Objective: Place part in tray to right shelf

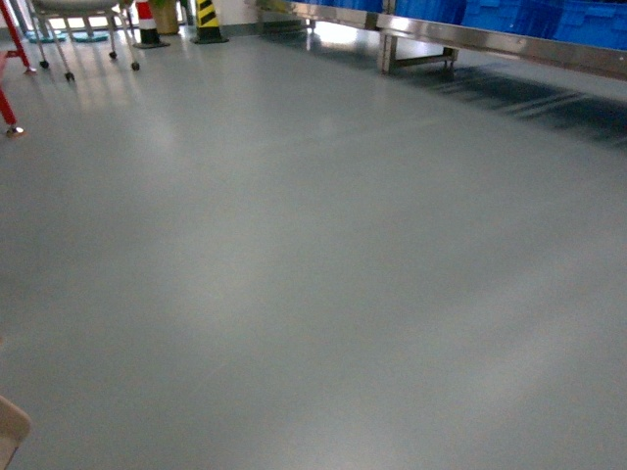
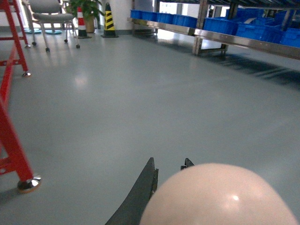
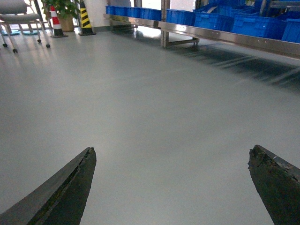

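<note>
Showing no readable writing, right fingers [image 3: 65, 192] spread, blue bins [image 3: 225, 21] shelved

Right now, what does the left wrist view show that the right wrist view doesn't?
Only the left wrist view: the red frame with its foot on the floor, and the beige part filling the bottom, close against the left gripper's dark fingers. Only the right wrist view: the right gripper, wide open and empty. Both: the grey floor, blue bins on the metal shelf, striped cone, chair. The part shows only in the left.
</note>
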### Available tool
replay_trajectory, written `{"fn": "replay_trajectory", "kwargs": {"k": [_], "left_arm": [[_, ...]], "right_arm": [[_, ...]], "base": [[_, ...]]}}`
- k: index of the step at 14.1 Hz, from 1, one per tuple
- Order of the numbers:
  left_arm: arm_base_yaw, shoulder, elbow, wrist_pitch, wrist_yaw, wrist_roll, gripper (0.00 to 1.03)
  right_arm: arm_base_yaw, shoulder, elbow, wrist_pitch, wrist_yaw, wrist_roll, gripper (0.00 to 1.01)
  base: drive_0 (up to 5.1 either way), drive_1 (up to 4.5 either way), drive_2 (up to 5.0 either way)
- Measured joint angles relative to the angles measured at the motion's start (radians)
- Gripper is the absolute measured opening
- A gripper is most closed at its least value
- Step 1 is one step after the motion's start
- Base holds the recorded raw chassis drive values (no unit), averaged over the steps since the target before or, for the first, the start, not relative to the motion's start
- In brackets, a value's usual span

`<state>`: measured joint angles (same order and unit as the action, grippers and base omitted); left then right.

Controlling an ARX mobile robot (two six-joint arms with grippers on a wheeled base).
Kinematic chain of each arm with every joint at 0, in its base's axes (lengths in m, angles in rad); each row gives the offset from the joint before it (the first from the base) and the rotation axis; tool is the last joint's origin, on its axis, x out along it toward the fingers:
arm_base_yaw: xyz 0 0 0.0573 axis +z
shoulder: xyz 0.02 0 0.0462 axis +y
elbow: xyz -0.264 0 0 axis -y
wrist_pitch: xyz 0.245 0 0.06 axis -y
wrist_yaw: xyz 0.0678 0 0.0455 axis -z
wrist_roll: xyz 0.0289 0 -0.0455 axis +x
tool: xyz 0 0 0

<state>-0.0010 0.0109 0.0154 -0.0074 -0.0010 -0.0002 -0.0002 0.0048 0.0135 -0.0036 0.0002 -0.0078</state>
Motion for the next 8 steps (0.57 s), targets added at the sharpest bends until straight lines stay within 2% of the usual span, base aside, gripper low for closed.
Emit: {"fn": "replay_trajectory", "kwargs": {"k": [8], "left_arm": [[0.000,0.000,0.000,0.000,0.000,0.000,0.12]], "right_arm": [[0.000,0.000,0.000,-0.001,-0.001,0.000,0.98]], "base": [[4.5,-4.12,1.0]]}}
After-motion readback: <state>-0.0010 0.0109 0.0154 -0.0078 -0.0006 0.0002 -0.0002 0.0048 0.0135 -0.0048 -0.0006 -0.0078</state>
